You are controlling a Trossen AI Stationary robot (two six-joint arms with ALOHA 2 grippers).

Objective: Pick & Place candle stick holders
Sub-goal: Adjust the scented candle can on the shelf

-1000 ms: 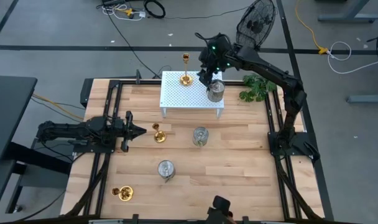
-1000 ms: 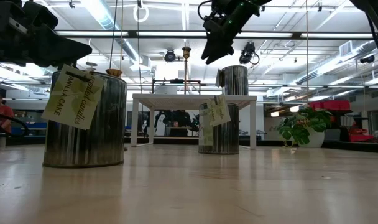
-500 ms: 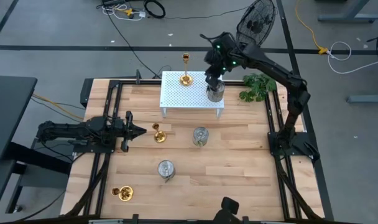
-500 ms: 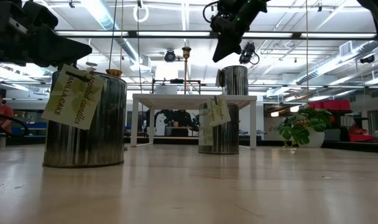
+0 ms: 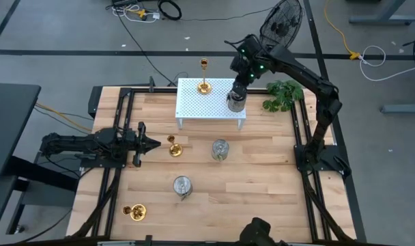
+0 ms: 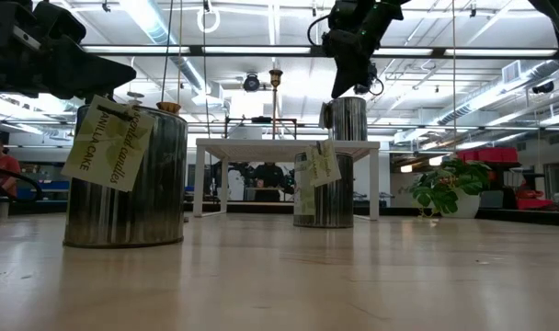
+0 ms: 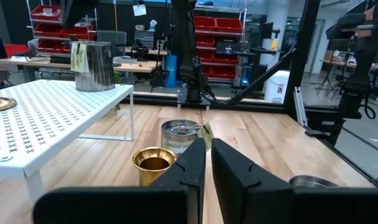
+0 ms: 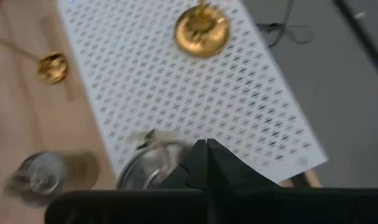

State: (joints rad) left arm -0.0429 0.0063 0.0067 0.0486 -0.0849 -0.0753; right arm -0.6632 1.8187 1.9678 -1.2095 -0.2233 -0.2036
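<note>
A white perforated rack point(image 5: 211, 101) stands at the table's far middle. On it stand a gold holder point(image 5: 205, 85) and a silver can-like holder point(image 5: 236, 102), which also shows in the low view point(image 6: 347, 118). My right gripper point(image 5: 239, 83) is shut and hangs just above that can, a small gap showing in the low view point(image 6: 340, 90). On the table stand a gold holder point(image 5: 174, 147) and two silver cans point(image 5: 220, 149) point(image 5: 183, 185). Another gold holder point(image 5: 134, 212) rests at the near left. My left gripper point(image 5: 151, 143) is shut and empty, left of the gold holder.
A green leafy plant point(image 5: 282, 94) sits at the far right beside the rack. Paper tags hang on the silver cans point(image 6: 109, 142). Black frame rails point(image 5: 119, 171) run along the table's left and right edges. Bare wood lies at the near right point(image 5: 262, 198).
My right gripper has gone toward the table's right edge above the rack, from just left of the silver can to over it. The can has stayed in place.
</note>
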